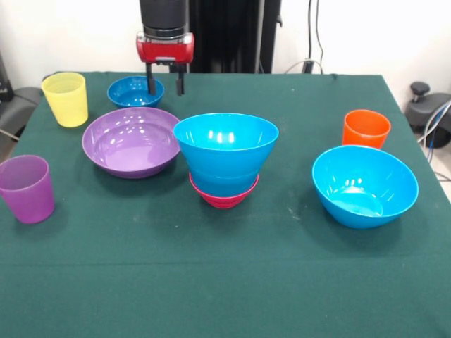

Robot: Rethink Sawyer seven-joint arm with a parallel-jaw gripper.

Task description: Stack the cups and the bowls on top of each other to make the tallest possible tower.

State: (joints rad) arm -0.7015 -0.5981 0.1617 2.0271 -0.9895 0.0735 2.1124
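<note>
Pincer [165,79] above glossy blue bowl [135,91]

Taking the stack of a glossy light-blue plastic bowl nested on a small magenta bowl [224,199] as landmark: bare green cloth [225,282] lies open in front of it. To its left the wide shallow purple bowl [130,142] nearly touches it. To its right, a clear lane runs before the large tilted blue bowl [365,186] and opaque orange cup [366,129].
</note>
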